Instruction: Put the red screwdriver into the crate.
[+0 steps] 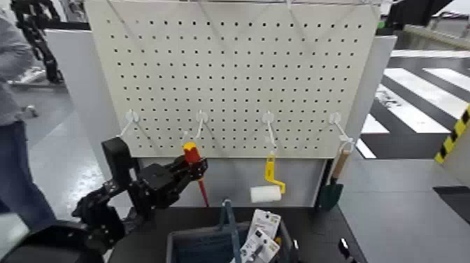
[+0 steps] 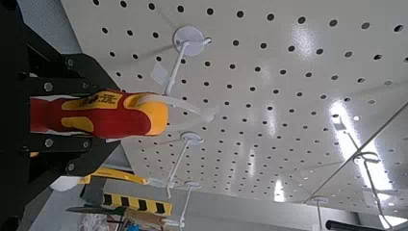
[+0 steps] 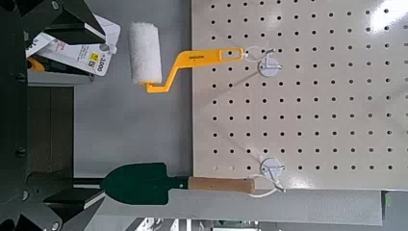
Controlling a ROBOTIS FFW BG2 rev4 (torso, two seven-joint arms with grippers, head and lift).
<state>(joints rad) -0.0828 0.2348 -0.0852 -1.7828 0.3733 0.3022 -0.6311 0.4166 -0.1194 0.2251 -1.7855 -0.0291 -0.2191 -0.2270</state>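
The red screwdriver hangs upright in front of the pegboard, yellow band on top, thin red shaft pointing down. My left gripper is shut on its handle, just below a white hook. In the left wrist view the fingers clamp the red handle, whose yellow end lies beside a hook wire. The dark crate with its thin blue handle stands below, at the front. My right gripper is open and empty, low on the right.
A yellow-handled mini paint roller and a green trowel hang on other pegboard hooks. White packets lie in the crate's right side. A person stands at far left.
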